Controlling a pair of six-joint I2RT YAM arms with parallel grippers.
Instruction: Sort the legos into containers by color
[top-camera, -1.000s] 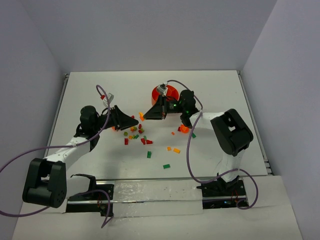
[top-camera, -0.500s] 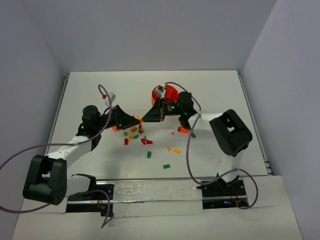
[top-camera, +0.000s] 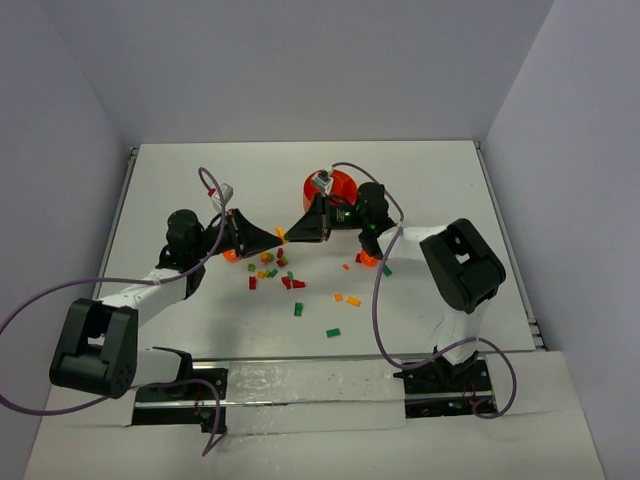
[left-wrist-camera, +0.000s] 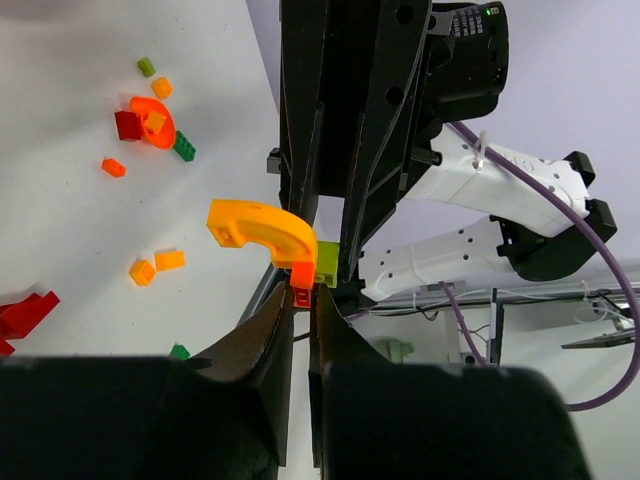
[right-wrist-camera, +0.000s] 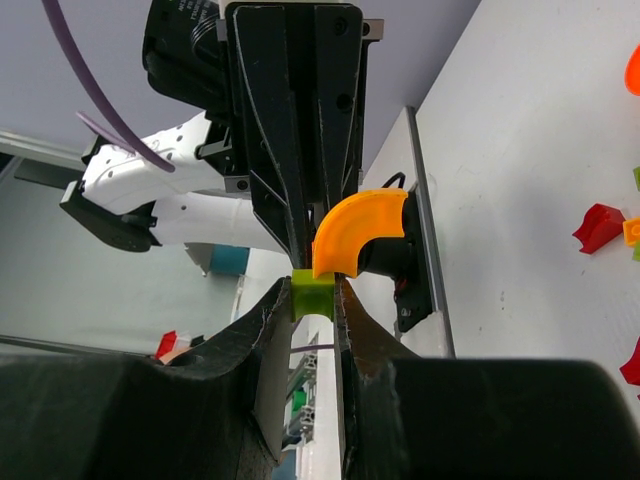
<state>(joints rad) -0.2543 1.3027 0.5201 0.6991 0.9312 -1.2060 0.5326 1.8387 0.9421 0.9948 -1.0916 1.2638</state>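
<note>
1. Orange arch piece (left-wrist-camera: 255, 228) is held in the air over the bench (top-camera: 180, 190).
2. My left end effector (left-wrist-camera: 302, 310) is pressed together on the red brick (left-wrist-camera: 301, 295) at the arch's end.
3. My right end effector (right-wrist-camera: 313, 303) pinches the lime brick (right-wrist-camera: 312, 290) beside it.
4. Loose legos (top-camera: 285, 278) lie scattered below, and the bowl (top-camera: 346, 185) stands just behind.

A curved orange piece (left-wrist-camera: 262, 228) with a red brick (left-wrist-camera: 302, 272) and a lime brick (left-wrist-camera: 327, 262) joined at its foot hangs mid-frame. The left gripper (left-wrist-camera: 301, 300) pinches the red, the right gripper (right-wrist-camera: 312, 296) the lime. Loose red, green, orange and yellow legos (top-camera: 287, 283) lie scattered at centre, and the round orange bowl (top-camera: 345, 183) sits above them.
</note>
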